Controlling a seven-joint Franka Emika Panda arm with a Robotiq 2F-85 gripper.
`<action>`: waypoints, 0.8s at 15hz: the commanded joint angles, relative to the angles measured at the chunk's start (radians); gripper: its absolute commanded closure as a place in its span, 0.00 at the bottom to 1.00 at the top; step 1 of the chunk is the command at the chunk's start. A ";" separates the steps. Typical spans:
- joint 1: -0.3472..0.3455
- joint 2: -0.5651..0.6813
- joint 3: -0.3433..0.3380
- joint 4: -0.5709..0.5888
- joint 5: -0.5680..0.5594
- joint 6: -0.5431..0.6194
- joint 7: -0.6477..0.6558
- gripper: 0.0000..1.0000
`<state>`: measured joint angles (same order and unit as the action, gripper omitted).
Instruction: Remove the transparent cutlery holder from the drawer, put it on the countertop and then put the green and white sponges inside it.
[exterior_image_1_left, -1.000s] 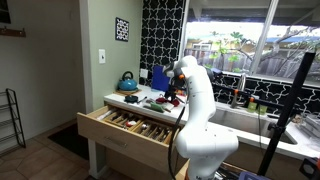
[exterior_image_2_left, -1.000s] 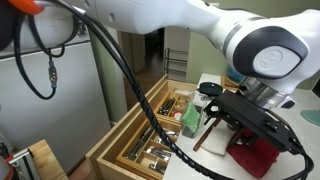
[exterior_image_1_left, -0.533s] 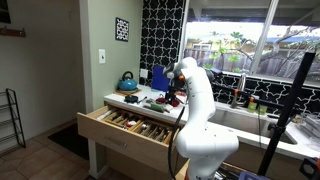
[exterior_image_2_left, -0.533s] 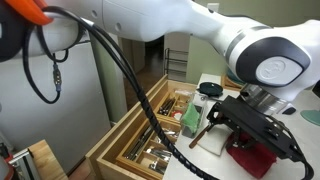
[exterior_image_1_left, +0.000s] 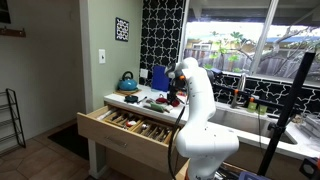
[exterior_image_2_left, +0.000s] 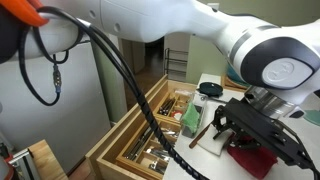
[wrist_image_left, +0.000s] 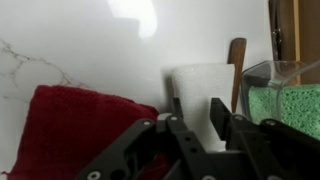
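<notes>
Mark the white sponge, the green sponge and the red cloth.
white sponge (wrist_image_left: 200, 85): wrist view, middle of its pale face.
green sponge (wrist_image_left: 286, 106): wrist view, its visible textured face.
red cloth (wrist_image_left: 75, 128): wrist view, middle of the fabric.

The arm (exterior_image_1_left: 196, 100) reaches down, its end effector (wrist_image_left: 197, 112) parted.

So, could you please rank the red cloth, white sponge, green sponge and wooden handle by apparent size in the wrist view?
1. red cloth
2. white sponge and green sponge: these look alike and both are partly hidden, so they are not ranked against each other
3. wooden handle
</notes>
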<state>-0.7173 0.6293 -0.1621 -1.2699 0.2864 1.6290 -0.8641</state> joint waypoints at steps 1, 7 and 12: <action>-0.008 0.025 0.002 0.017 0.011 0.001 0.001 0.95; -0.005 -0.011 -0.010 0.017 -0.004 0.002 -0.002 0.99; 0.015 -0.081 -0.024 0.029 -0.056 0.003 -0.010 0.99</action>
<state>-0.7175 0.5934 -0.1735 -1.2345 0.2720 1.6289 -0.8639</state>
